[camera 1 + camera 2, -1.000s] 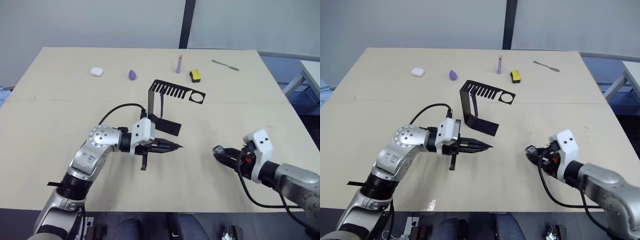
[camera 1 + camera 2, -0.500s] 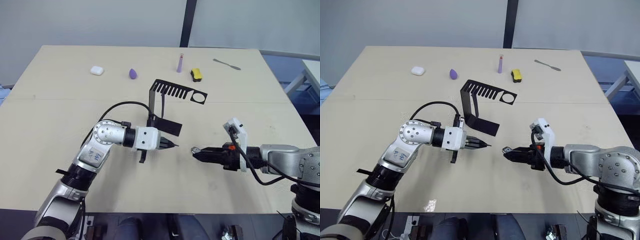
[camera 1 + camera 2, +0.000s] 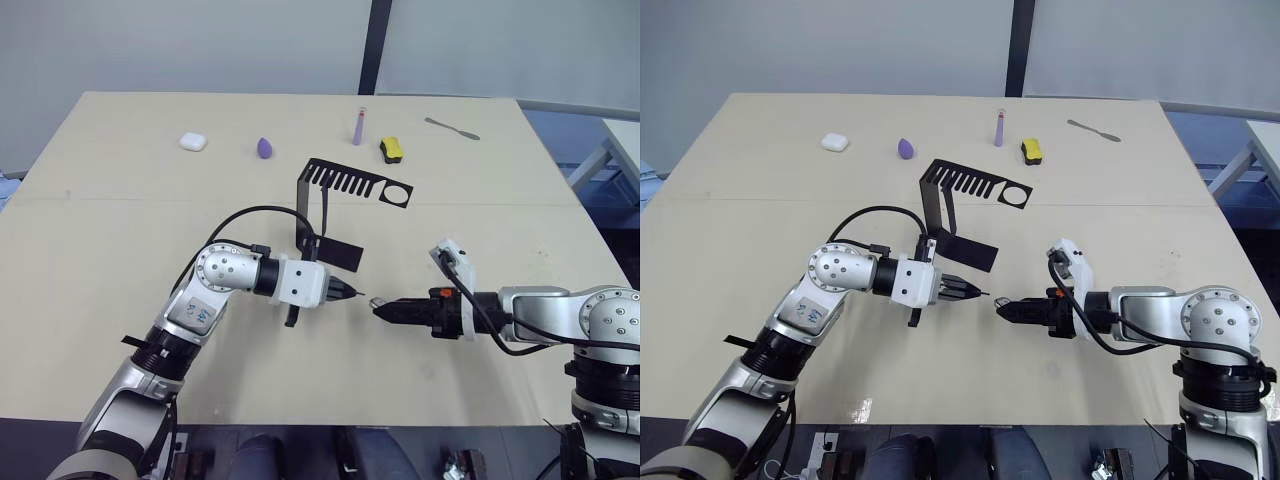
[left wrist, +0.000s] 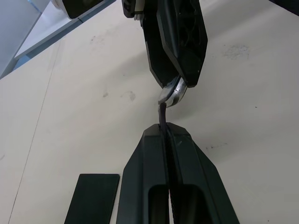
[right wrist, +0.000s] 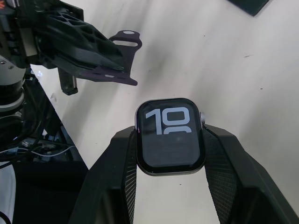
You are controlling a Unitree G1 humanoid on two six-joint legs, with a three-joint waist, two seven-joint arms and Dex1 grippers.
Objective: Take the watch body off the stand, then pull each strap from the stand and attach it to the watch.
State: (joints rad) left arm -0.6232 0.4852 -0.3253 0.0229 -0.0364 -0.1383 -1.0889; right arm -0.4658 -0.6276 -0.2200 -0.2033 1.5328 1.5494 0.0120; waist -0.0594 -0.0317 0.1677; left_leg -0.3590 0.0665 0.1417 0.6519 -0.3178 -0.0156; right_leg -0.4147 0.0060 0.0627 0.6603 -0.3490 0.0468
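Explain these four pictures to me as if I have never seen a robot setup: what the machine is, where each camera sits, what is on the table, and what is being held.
This is a humanoid robot with two arms, each ending in a two-fingered black gripper. Two pictures come from cameras in its head, looking down over a beige table. The other two come from cameras on its wrists, looking along the fingers.

The left gripper is shut on a dark purple strap. The right gripper is shut on the watch body, whose screen shows white digits. The two grippers point at each other, tips close, above the table.

Behind them stands the black stand. Along the far edge lie a white case, a purple egg-shaped object, an upright lilac tube, a yellow-and-black object and a grey spatula-like tool.
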